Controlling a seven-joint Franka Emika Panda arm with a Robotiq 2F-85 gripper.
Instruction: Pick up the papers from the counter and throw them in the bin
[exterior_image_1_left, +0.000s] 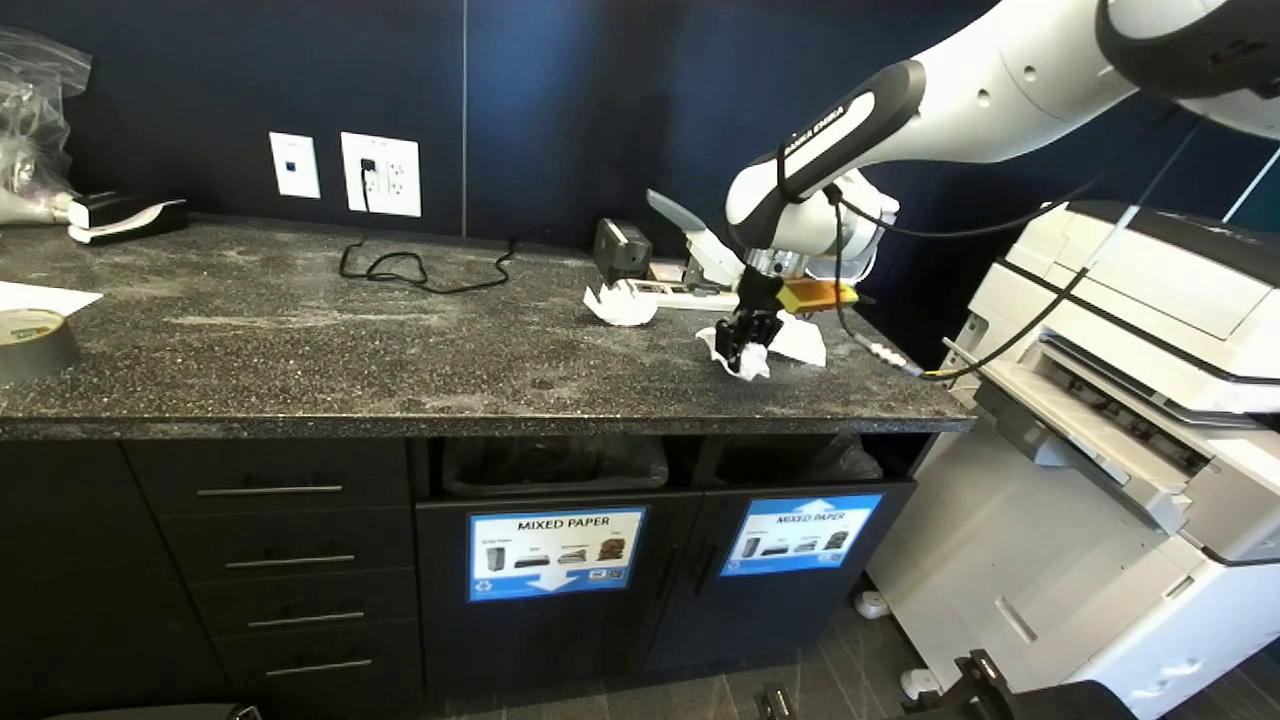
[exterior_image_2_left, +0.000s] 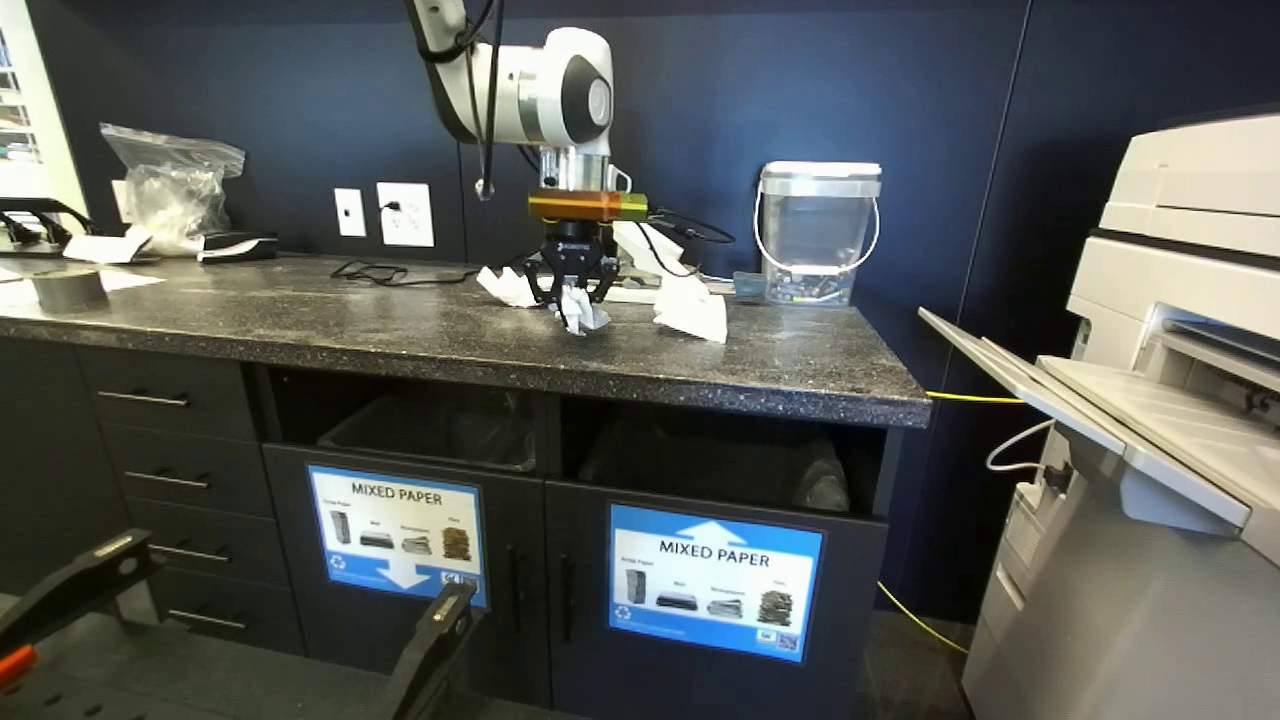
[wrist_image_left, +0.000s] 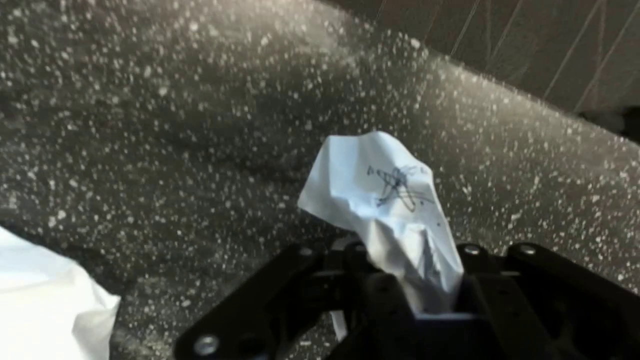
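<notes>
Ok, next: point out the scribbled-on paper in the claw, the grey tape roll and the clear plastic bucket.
Scribbled-on paper (wrist_image_left: 392, 216): wrist view, middle of the creased, marked face.
Grey tape roll (exterior_image_2_left: 70, 292): an exterior view, curved outer side.
Clear plastic bucket (exterior_image_2_left: 816, 233): an exterior view, front wall, mid-height.

Paper (wrist_image_left: 385, 205) in pincer (exterior_image_2_left: 573, 293) is btwn 2 others (exterior_image_2_left: 692, 308) on counter (exterior_image_2_left: 400, 325), w/ bin (exterior_image_2_left: 700, 685) below, printer (exterior_image_2_left: 1110, 600) R, tape (exterior_image_2_left: 70, 293) far L.
</notes>
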